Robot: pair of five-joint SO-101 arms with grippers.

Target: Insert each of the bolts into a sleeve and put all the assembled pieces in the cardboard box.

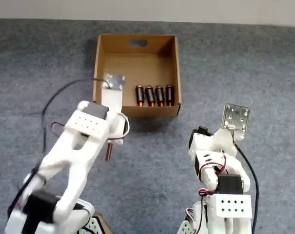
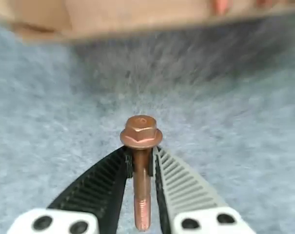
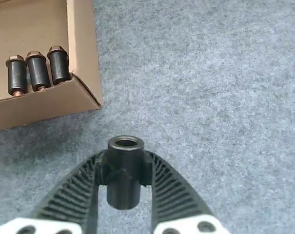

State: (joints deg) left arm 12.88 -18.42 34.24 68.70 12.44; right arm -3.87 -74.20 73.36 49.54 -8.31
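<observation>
Pinching a copper-coloured bolt (image 2: 141, 136) just under its hexagonal head, the left end effector (image 2: 142, 155) hangs over the grey table (image 1: 264, 63), just outside the front wall of the cardboard box (image 1: 137, 111). The right end effector (image 3: 124, 163) is clamped on a black sleeve (image 3: 123, 183) whose open bore faces the wrist camera, near the box's front corner. Four assembled pieces (image 1: 154, 95) lie side by side inside the box against its front wall.
</observation>
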